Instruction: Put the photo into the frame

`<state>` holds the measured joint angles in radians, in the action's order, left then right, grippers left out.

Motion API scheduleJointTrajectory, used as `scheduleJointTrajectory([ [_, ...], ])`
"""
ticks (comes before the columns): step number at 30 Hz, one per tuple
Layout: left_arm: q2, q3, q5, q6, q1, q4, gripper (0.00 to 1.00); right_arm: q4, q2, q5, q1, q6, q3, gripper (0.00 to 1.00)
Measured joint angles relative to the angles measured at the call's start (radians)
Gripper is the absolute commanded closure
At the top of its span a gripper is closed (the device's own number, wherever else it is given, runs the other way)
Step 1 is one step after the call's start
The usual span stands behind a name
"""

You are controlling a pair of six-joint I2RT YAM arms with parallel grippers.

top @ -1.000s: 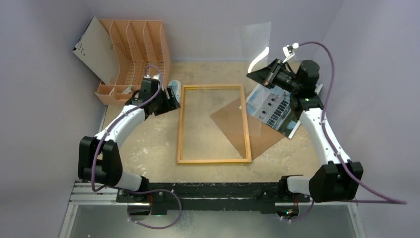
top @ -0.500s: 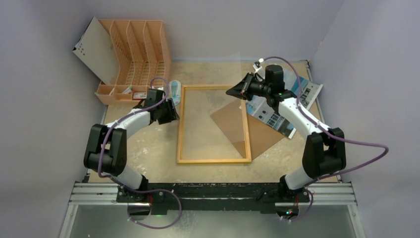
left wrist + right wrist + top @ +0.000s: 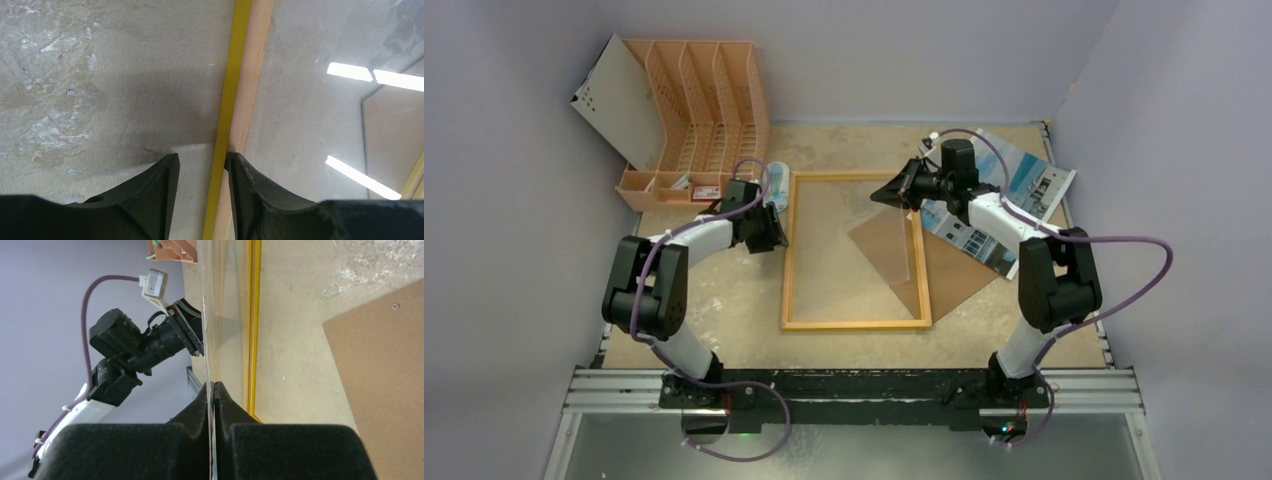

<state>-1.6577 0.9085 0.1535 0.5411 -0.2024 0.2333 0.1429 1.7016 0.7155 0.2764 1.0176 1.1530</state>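
The frame [image 3: 789, 260] lies flat on the table, with a yellow rim and a light wood edge. My left gripper [image 3: 772, 226] straddles its left rail [image 3: 235, 75]. In the left wrist view the gripper [image 3: 202, 159] is open: one finger touches the wood side, the other stands a little off the yellow rim. My right gripper [image 3: 892, 192] is shut on a thin clear pane [image 3: 212, 300], held low over the frame's far right corner. The photo [image 3: 1029, 185], a building under blue sky, lies face up at the right, partly under the right arm.
A brown backing board [image 3: 949, 265] lies under the frame's right rail and spreads to the right. An orange file rack [image 3: 704, 100] and a leaning white board [image 3: 614, 100] fill the back left corner. A small bluish item [image 3: 776, 180] sits beside the left gripper.
The right arm swung down and left, bringing the clear pane from high at the back right to low over the frame. The left gripper's jaws narrowed around the frame's left rail.
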Motion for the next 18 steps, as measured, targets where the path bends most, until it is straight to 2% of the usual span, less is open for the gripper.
scheduleJointTrajectory([
  [18, -0.031, 0.028, 0.027, 0.002, 0.0, 0.0, 0.61, 0.006, 0.05, 0.009, 0.002, -0.011, -0.003, 1.0],
])
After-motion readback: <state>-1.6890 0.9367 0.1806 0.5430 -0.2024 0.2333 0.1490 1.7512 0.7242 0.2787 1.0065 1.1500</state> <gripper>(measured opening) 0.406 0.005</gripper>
